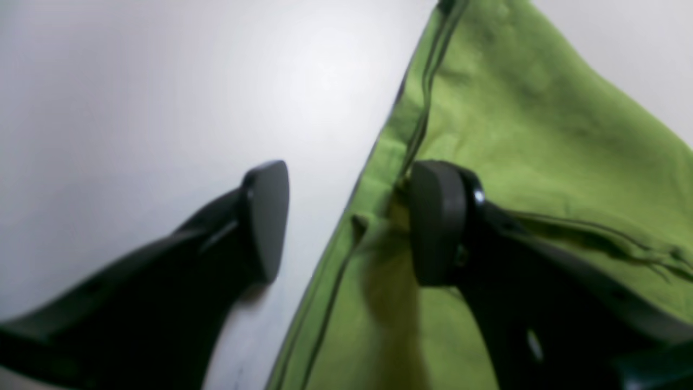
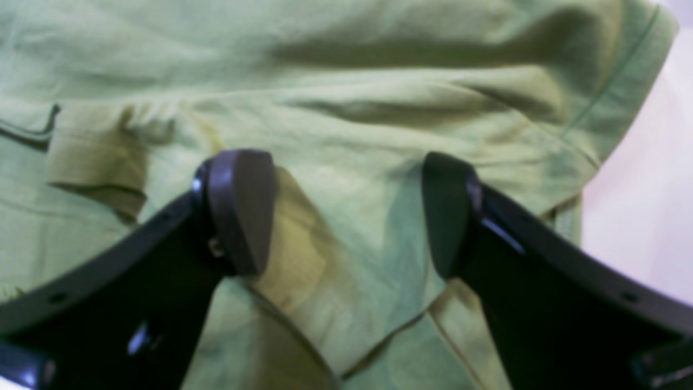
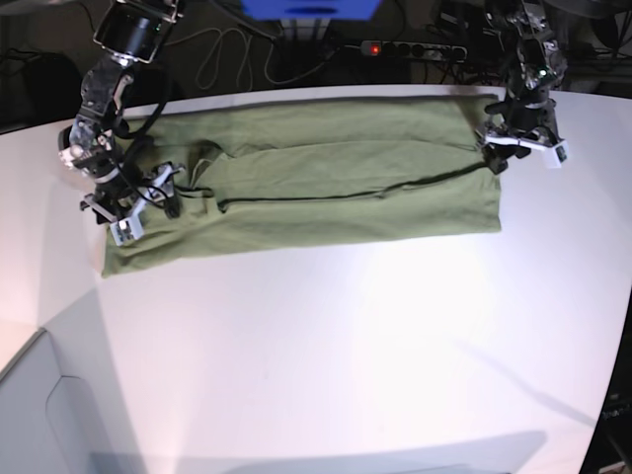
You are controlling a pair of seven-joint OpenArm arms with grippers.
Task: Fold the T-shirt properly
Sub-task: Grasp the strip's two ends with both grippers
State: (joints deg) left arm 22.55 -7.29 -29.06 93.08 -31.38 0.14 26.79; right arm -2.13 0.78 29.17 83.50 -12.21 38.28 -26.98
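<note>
The T-shirt [image 3: 326, 188] is laid flat on the white table [image 3: 346, 346] as a long band, with its sides folded in toward the middle; a dark fold line is seen along its length. The left gripper [image 1: 346, 222] is held low at one end of the shirt; its jaws are apart, one over the cloth edge and one over bare table. The right gripper [image 2: 346, 214] is placed above the other end; its jaws are also apart, and nothing is clamped between them.
</note>
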